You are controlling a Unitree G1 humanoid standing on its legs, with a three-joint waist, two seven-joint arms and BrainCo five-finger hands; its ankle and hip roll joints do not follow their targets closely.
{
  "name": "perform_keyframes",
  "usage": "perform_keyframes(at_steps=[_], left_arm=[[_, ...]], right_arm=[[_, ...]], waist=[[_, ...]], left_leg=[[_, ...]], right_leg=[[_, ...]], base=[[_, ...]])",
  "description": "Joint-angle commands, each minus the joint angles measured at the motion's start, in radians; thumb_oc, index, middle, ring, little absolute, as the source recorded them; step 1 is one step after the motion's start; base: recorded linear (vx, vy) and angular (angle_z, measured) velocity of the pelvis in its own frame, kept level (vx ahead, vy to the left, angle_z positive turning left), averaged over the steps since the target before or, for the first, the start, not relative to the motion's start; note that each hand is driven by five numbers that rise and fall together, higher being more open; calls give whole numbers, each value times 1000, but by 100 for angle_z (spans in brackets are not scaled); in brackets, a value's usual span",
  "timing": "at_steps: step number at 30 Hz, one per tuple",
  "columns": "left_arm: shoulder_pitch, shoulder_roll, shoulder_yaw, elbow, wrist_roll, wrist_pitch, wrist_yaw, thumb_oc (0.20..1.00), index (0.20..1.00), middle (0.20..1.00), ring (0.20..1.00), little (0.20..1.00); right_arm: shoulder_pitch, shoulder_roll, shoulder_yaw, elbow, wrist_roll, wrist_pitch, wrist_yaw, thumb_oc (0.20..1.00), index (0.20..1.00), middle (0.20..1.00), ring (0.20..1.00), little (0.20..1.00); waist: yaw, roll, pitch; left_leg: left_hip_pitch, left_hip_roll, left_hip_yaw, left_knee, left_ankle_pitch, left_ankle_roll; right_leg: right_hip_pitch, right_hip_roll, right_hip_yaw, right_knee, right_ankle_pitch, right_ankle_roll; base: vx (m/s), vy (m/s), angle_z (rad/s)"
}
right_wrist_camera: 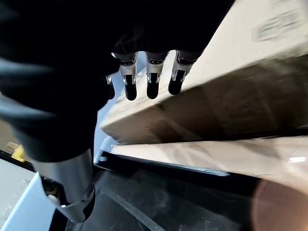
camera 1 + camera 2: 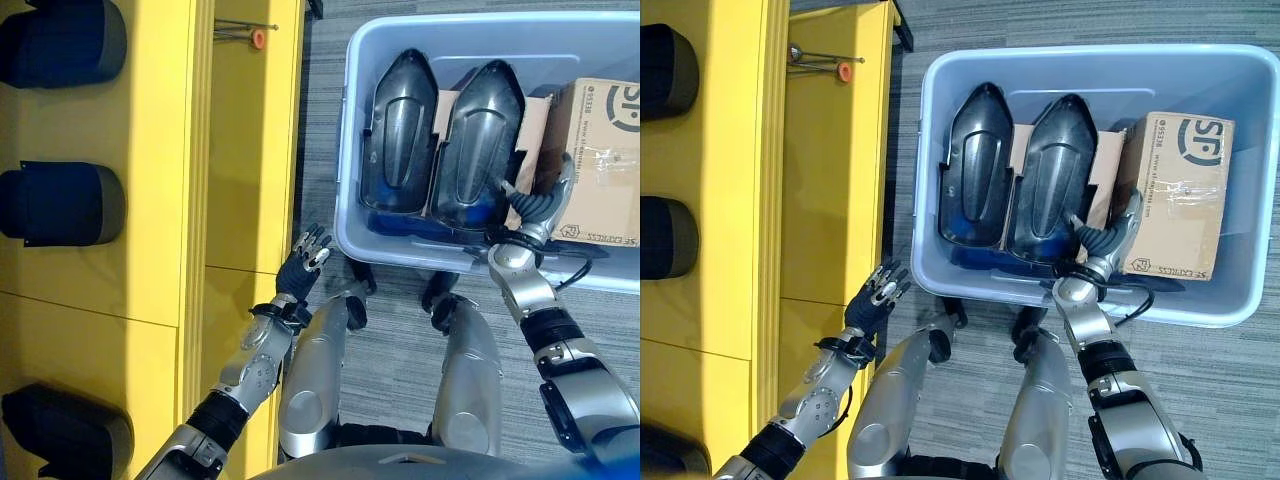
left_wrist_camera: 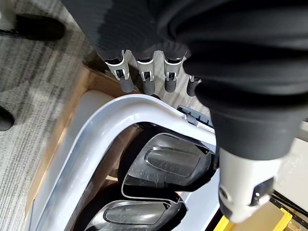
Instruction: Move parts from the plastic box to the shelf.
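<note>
Two glossy black moulded shell parts (image 2: pixel 985 165) (image 2: pixel 1058 175) stand nose-up, side by side, in the pale blue translucent plastic box (image 2: pixel 940 275), upper right of frame, propped against a brown cardboard carton (image 2: pixel 1180 195). Right hand (image 2: pixel 1110 240) reaches over the near rim between shell and carton, fingers straight, gripping nothing. Left hand (image 2: pixel 305 262) hangs lower centre, fingers relaxed, empty, beside the smooth yellow shelf (image 2: pixel 165 200), where similar dark parts (image 2: pixel 60 203) already sit.

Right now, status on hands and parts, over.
Left hand open, empty, beside yellow shelf. Right hand open, inside plastic box between black part and cardboard box. Nothing grasped.
</note>
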Motion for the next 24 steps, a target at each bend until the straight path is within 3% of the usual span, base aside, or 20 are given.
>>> perform_keyframes(at_steps=[1, 6, 16, 19, 20, 24], left_arm=[[5, -16, -27, -57, -21, 2, -17, 1000, 1000, 1000, 1000, 1000], [4, -19, -33, -56, 0, 0, -17, 1000, 1000, 1000, 1000, 1000], [-17, -23, -35, -37, -5, 2, 6, 1000, 1000, 1000, 1000, 1000], [-14, -21, -29, -33, -21, 18, -1, 1000, 1000, 1000, 1000, 1000], [-12, -16, -31, -32, -6, 21, -8, 1000, 1000, 1000, 1000, 1000], [-5, -13, -35, -27, -3, 21, -17, 1000, 1000, 1000, 1000, 1000]], right_arm=[[-24, -42, -15, 5, 136, -84, 28, 1000, 1000, 1000, 1000, 1000], [-20, -31, -44, 50, 190, -108, 62, 1000, 1000, 1000, 1000, 1000], [-76, -41, 6, 155, 109, -33, 100, 1000, 1000, 1000, 1000, 1000], [-96, -61, 22, 179, 21, -1, 83, 1000, 1000, 1000, 1000, 1000], [-113, -81, 47, 187, -104, 7, 24, 1000, 1000, 1000, 1000, 1000], [-130, -116, 85, 157, -307, 40, -82, 1000, 1000, 1000, 1000, 1000]], waist=[[13, 70, -24], [18, 67, -24], [37, 66, -24], [45, 66, -24], [51, 66, -24], [55, 67, -24]], left_leg=[[41, 0, -66, -30, -58, -70], [35, -1, -72, -38, -55, -72], [13, 8, -74, -35, -47, -77], [5, 9, -78, -32, -47, -78], [-5, 10, -83, -26, -46, -77], [-10, 9, -86, -27, -44, -77]], right_leg=[[-21, 12, 22, 47, 4, 54], [-23, 15, 11, 39, 7, 54], [-37, 1, -7, 37, 19, 60], [-41, -3, -10, 42, 18, 62], [-46, -7, -13, 48, 18, 64], [-51, -9, -14, 51, 21, 69]], base=[[-27, -33, 9], [-20, -13, 5], [0, 0, 0], [-2, -9, 1], [-4, -28, 6], [1, -5, 4]])
